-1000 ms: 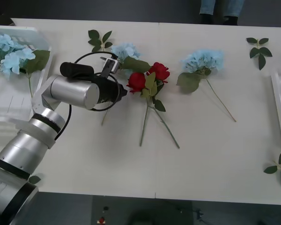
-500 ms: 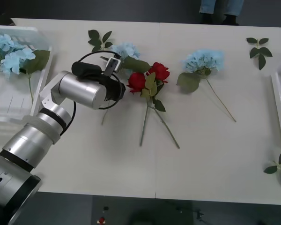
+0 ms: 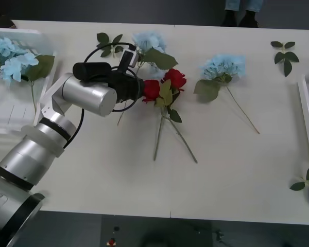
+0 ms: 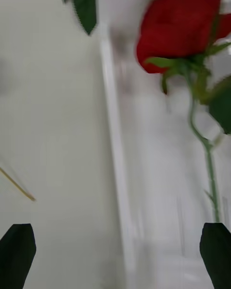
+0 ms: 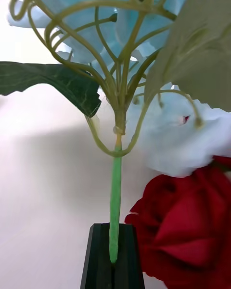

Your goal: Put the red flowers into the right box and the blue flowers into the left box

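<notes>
Left gripper (image 3: 130, 57) clenched on the stem of one blue hydrangea (image 3: 150, 42), lifted near the far edge of the table (image 3: 237, 170).

In the left wrist view, black fingers (image 5: 113, 265) pressed together on the green stem just under the branching head of the blue hydrangea (image 5: 96, 9), with a red rose (image 5: 187, 231) just beside. Two red roses (image 3: 162, 86) lying with crossed stems near the table middle, close beside the left gripper. Another blue hydrangea (image 3: 222, 67) lying to the right of the roses, apart from them. Two blue hydrangeas (image 3: 10, 57) resting in the left box (image 3: 46, 87) at the far left corner. Right gripper (image 4: 115, 255) released, fingers spread wide, above the rim of the right box (image 4: 115, 173) with a red rose (image 4: 183, 24) lying inside. Edge of the right box (image 3: 308, 118) at the right edge of the table.
</notes>
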`<action>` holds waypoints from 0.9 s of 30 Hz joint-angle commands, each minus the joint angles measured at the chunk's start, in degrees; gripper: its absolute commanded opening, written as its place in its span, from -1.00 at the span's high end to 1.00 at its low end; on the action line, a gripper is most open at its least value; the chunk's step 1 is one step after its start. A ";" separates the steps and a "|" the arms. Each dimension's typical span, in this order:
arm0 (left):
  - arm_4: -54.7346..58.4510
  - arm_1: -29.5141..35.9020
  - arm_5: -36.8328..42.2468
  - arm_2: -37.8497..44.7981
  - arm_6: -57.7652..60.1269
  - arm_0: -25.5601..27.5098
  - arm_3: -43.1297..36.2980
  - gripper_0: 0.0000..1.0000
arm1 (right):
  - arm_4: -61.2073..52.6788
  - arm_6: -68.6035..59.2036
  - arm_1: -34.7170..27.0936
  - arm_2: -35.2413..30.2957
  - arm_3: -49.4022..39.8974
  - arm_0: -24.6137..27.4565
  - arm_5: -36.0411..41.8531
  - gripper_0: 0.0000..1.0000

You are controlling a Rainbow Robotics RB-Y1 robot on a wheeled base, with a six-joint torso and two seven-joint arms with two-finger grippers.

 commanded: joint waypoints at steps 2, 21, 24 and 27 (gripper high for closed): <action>6.97 7.03 6.40 6.77 2.28 6.31 -17.90 1.00 | 2.78 1.81 6.12 -2.93 -6.72 -1.05 -5.06 -1.00; 12.24 25.57 37.78 40.52 1.23 8.34 -29.76 1.00 | 31.87 2.78 24.31 -1.61 -8.83 -16.69 0.04 -1.00; 10.84 28.39 37.43 44.30 0.70 10.71 -29.67 1.00 | 35.21 2.60 26.60 1.29 -6.72 -19.59 0.56 -1.00; 10.05 29.53 37.34 47.37 0.44 13.08 -29.67 1.00 | 37.23 2.78 28.80 3.67 -3.56 -22.32 0.48 -1.00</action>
